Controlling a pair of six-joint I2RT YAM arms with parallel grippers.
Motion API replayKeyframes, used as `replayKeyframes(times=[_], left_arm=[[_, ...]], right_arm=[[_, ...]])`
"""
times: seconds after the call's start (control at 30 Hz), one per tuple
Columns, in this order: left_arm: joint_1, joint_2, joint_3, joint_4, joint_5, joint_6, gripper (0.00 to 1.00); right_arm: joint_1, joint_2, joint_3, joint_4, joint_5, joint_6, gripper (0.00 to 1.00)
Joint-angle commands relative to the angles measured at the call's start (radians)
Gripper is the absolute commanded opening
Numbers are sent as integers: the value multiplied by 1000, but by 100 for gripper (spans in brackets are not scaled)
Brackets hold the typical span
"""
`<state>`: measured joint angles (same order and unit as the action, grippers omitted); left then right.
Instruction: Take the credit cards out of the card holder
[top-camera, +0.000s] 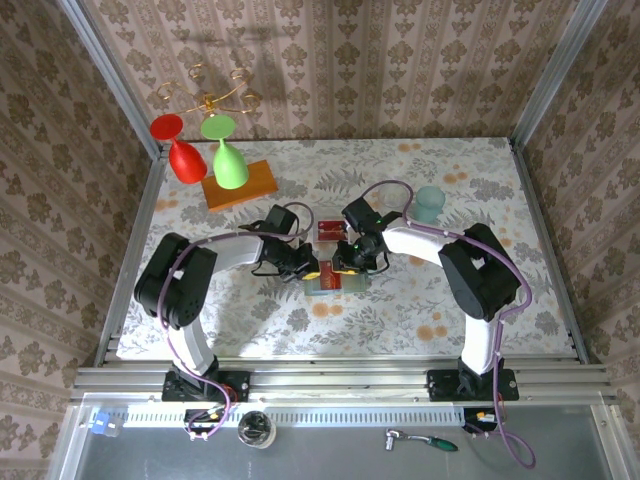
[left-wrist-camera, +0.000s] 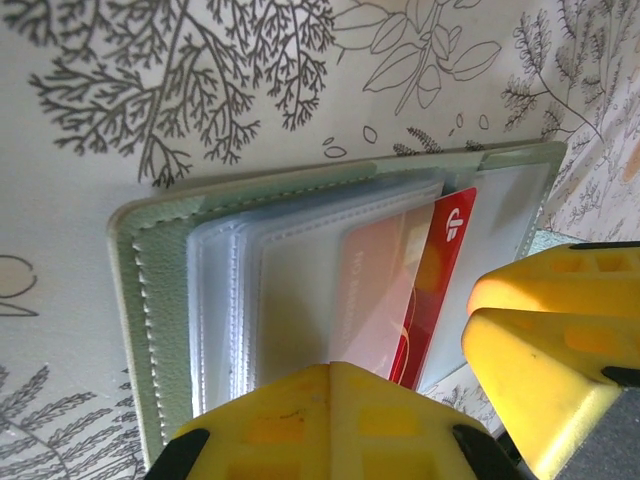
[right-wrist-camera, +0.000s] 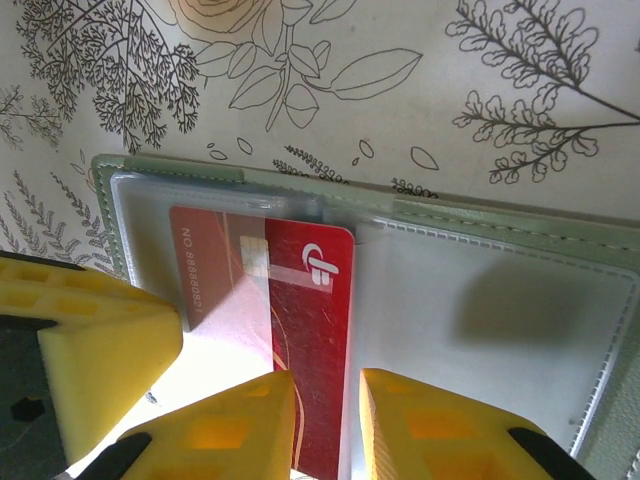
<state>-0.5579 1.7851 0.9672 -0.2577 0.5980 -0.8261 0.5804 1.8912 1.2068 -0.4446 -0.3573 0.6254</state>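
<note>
Red goblet (top-camera: 182, 152), green goblet (top-camera: 228, 160), orange wooden block (top-camera: 252, 184); teal cup (top-camera: 430, 204) well apart on floral tablecloth (top-camera: 490, 180).

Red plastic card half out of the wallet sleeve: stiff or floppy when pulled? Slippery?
Probably stiff: the thin red plastic card lies flat, edges straight. Likely slick: its face looks glossy, so a pinch may slip. The clear plastic sleeve covers its chip end, so the pale green folding wallet may drag along.

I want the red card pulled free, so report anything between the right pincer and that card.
Nothing visible blocks it: the red card lies bare between the right pincer's fingers. Its left part sits under a clear sleeve of the card holder.
</note>
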Motion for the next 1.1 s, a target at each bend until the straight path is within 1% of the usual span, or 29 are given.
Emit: replayKeyframes(times=[0.0,0.77,1.07], left_arm=[[-5,11,30,-36,-1,24,4],[-2,33,46,-86,-17,35,2],[-2,37,48,-92,-18,35,2]], right_arm=[[-7,-24,-17,12,6,5,27],[-40,-3,-88,151,-123,73,27],[-44,4,-95,173,-140,83,26]])
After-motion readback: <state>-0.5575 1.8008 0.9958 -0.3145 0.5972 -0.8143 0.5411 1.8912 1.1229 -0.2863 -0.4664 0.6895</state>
